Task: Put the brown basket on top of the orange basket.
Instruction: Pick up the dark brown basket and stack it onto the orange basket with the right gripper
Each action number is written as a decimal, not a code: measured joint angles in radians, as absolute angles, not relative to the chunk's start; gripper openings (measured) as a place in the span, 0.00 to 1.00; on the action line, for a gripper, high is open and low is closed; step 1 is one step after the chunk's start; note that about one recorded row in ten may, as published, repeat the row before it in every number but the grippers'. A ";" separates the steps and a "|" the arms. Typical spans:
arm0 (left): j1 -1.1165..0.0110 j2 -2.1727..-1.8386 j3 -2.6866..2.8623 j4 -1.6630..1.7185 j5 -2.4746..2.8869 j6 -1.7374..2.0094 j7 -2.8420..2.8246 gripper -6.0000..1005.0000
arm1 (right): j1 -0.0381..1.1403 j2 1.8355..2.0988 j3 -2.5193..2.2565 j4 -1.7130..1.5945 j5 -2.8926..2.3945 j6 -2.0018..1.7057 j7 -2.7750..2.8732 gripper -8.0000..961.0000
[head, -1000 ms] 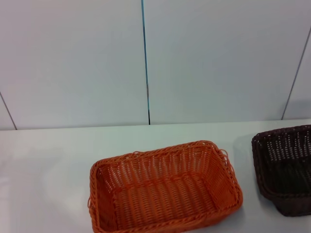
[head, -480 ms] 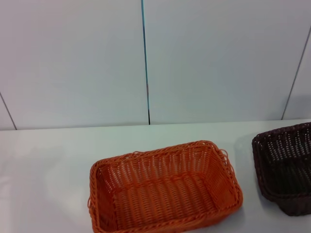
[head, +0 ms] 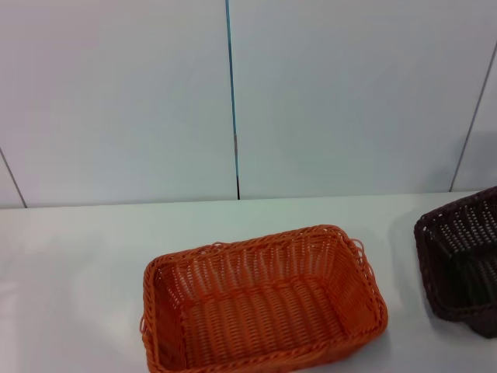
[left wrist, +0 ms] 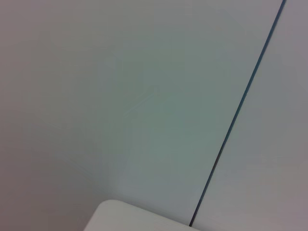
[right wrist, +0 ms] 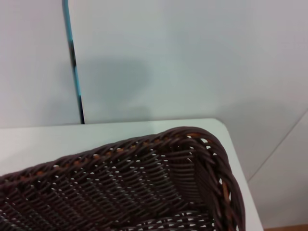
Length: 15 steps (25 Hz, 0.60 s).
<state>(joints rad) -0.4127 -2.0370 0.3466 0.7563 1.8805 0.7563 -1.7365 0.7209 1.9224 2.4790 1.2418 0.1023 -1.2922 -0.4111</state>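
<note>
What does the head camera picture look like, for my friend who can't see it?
An orange basket sits empty on a white table, near the front and middle. A brown basket shows at the right edge, tilted and partly cut off. Behind them is a plain pale wall with a thin dark seam; no robot arm shows.

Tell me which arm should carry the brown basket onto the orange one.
Right arm, likely. The brown basket sits at the table's right edge, on the robot's right of the orange basket, and fills the right wrist view up close. The left wrist view shows only wall and a table corner.
</note>
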 joint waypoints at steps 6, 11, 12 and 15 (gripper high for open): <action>-0.409 -2.037 0.347 0.756 1.880 0.756 -1.736 0.50 | 0.721 1.919 2.479 1.269 0.130 -1.302 -0.411 0.20; -0.407 -2.037 0.347 0.756 1.879 0.756 -1.736 0.50 | 0.721 1.918 2.482 1.291 0.147 -1.314 -0.411 0.20; -0.407 -2.037 0.347 0.756 1.879 0.756 -1.736 0.50 | 0.721 1.917 2.482 1.295 0.148 -1.314 -0.411 0.20; -0.406 -2.037 0.347 0.756 1.879 0.756 -1.736 0.50 | 0.720 1.916 2.485 1.304 0.152 -1.317 -0.411 0.20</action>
